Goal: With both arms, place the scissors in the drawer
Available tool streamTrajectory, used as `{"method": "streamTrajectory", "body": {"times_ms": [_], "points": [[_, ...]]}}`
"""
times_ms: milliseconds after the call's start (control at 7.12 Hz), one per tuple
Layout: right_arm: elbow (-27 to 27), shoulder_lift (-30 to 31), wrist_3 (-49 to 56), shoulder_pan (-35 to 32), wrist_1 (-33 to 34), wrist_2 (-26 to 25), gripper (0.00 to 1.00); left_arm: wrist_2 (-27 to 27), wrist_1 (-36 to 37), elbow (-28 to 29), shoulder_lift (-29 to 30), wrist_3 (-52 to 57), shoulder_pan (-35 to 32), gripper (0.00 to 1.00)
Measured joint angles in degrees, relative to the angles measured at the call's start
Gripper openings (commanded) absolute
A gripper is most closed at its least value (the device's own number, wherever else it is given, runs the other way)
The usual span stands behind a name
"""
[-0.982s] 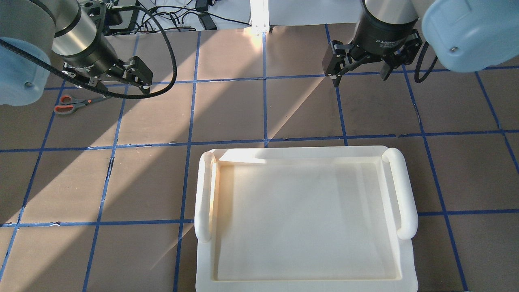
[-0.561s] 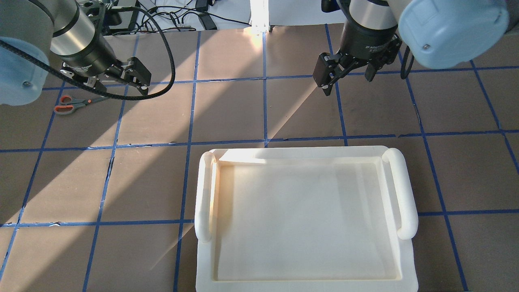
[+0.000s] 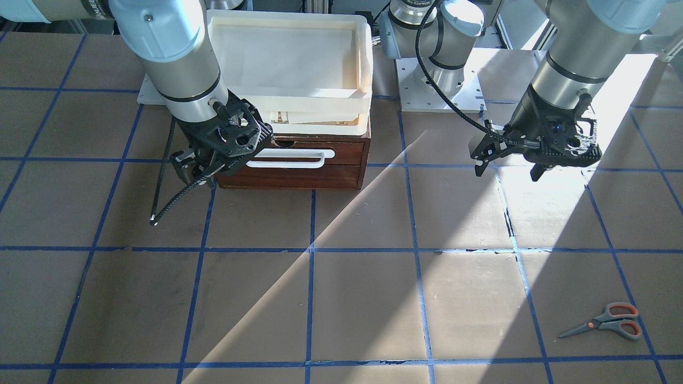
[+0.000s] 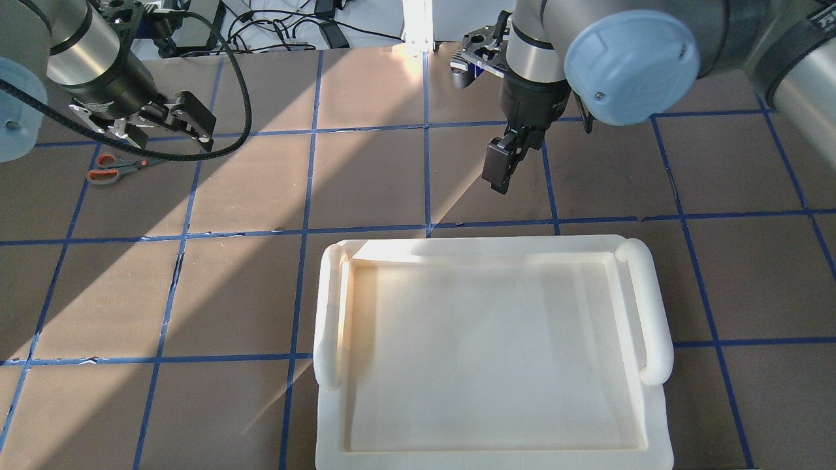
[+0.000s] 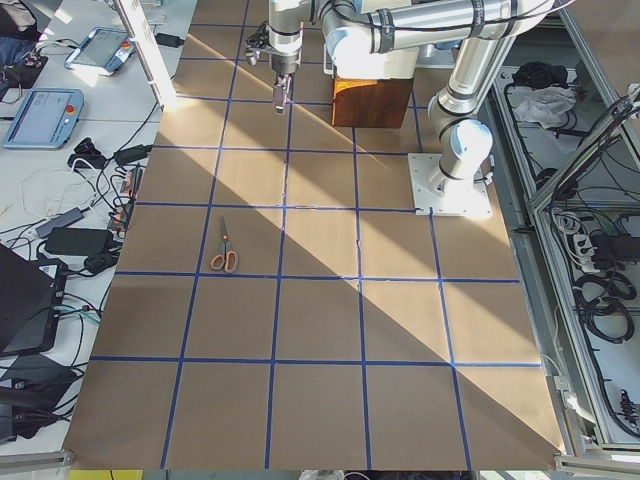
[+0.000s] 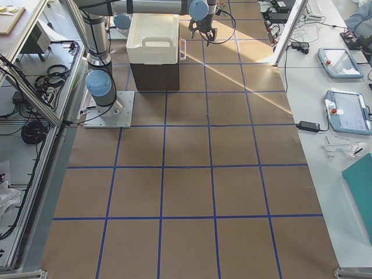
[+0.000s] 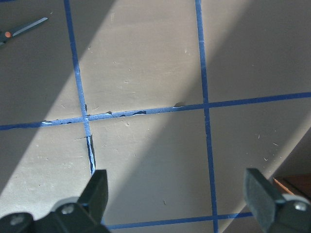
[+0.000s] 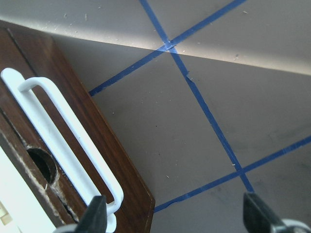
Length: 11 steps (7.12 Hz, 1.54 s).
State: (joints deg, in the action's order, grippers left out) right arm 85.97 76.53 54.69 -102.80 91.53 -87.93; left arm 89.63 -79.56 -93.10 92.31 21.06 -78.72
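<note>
The scissors lie flat on the brown table with its grid of blue tape. They are on the robot's left side, near the edge far from the robot, and well apart from the drawer. The blades are closed and nothing touches them.

The left gripper hangs over the table between the robot's base and the scissors. Its two fingers are spread wide and hold nothing. In the left wrist view the blades and their pivot appear, in the upper left corner.

The drawer is dark reddish wood with a white bar handle. It appears pushed in, and a cream tray sits on top of its box.

The right gripper is high above the table, just in front of one end of the handle. Its jaws are also spread apart and empty; in the right wrist view one finger is very close to the end of the handle. It cannot be told whether the finger touches the handle. A black cable hangs from this wrist toward the table.
</note>
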Motion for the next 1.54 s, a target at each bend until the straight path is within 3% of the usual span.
{"method": "streamTrajectory", "body": {"times_ms": [421, 842, 1544], "points": [[0.07, -5.39, 16.21, -1.72, 0.53, 1.04, 1.0, -0.57, 0.61, 0.19, 2.17, 13.74, 4.37, 1.0], [0.14, -6.96, 21.88, -3.0, 0.52, 4.05, 1.0, -0.42, 2.69, 0.28, 5.66, 28.44, 11.13, 1.0], [2.33, -6.79, 23.08, -4.69, -0.76, 3.3, 1.0, -0.43, 12.36, 1.1, 15.41, 52.67, 18.25, 1.0]]}}
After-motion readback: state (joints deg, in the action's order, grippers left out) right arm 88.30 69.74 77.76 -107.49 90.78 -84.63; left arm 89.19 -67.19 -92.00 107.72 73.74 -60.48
